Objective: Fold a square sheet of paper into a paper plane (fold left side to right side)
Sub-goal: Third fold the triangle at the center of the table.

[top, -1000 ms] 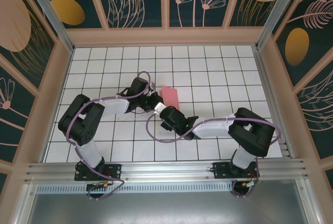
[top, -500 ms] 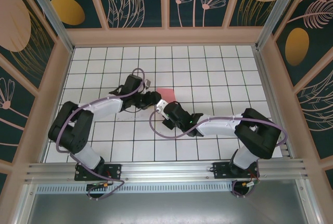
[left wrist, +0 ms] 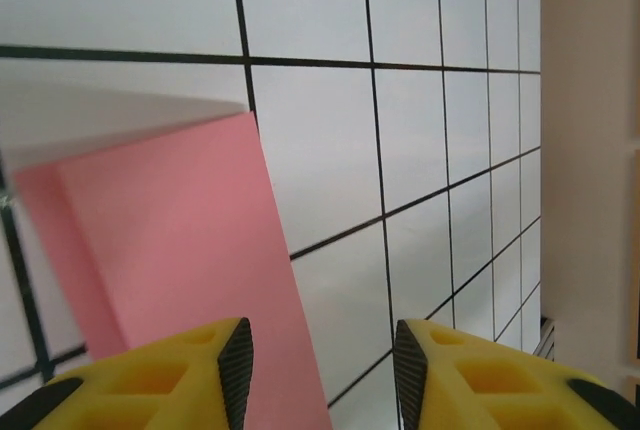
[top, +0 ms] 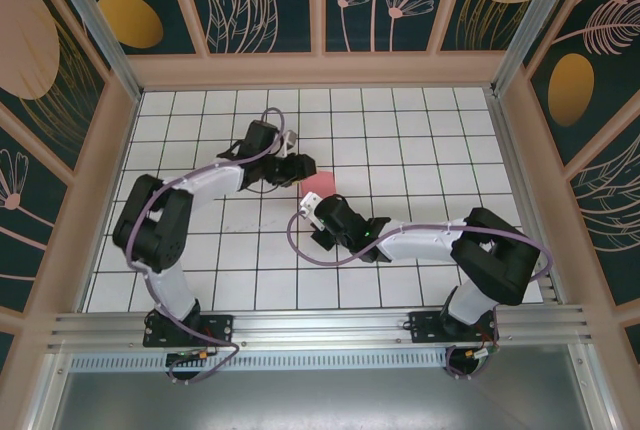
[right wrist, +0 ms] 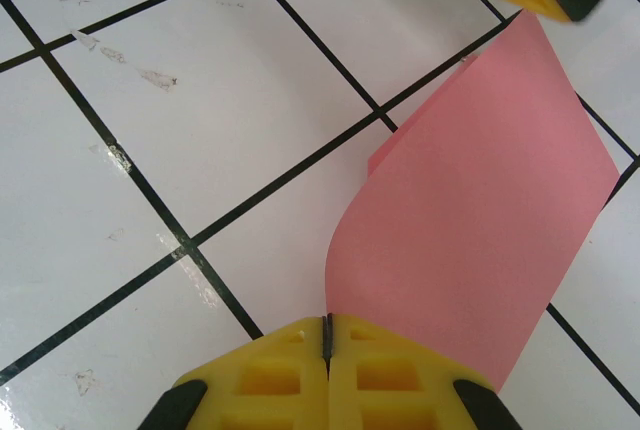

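**A:** Where is the sheet of paper (top: 320, 183)?

**B:** Mid-table (top: 400, 140), between the two grippers. It lies doubled over loosely, and its bend (right wrist: 345, 220) is a soft curve, not a crease.

**A:** And the hands?

**B:** The right gripper (right wrist: 328, 350) is closed tight with its tips at the near end of the sheet. I cannot tell whether it pins the paper or pinches it. The left gripper (left wrist: 320, 350) stands at the far end with its fingers apart, holding nothing.

**A:** So the step is setting the crease?

**B:** I judge so. Anchor the near end with the right and check that the edges line up. Then run the left low along the bend, from the anchored end outward, so the layers cannot slide. Press lightly, since thin paper likely skids on smooth tile.
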You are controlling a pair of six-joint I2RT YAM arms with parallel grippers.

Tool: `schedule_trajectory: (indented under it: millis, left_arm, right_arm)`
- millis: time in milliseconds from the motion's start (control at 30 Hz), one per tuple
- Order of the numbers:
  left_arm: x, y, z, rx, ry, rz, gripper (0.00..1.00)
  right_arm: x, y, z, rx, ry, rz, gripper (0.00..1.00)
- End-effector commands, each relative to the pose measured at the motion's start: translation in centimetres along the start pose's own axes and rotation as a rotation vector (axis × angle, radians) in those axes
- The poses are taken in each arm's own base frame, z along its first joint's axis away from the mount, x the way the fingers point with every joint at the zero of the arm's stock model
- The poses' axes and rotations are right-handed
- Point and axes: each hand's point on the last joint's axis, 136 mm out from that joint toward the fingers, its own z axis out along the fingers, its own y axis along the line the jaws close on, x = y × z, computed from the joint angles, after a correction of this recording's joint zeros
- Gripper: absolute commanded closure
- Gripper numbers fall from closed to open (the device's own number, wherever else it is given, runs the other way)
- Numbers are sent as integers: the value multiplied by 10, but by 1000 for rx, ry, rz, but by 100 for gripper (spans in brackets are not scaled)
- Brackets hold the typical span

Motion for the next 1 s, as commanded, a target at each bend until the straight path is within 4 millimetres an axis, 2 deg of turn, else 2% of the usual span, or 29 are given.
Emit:
schedule_trajectory:
  millis: [0, 233, 467, 733, 800, 967]
  left_arm:
    - [-3, -5, 19, 24, 47, 46, 57]
    - [6, 22, 48, -42, 108, 37, 59]
    - [17, 47, 56, -109, 138, 30, 59]
    - [23, 56, 59, -137, 158, 49, 60]
    - [24, 57, 60, -137, 163, 53, 60]
    - [26, 58, 61, -137, 169, 60, 60]
  right_arm:
    - [-3, 0, 0, -7, 0, 19, 100]
    - [-4, 2, 5, -12, 10, 22, 100]
    - [-8, 4, 6, -23, 9, 12, 100]
    - [-13, -1, 10, -152, 36, 74, 100]
    - [-9, 1, 14, -222, 58, 102, 100]
    - [2, -10, 23, -317, 91, 211, 100]
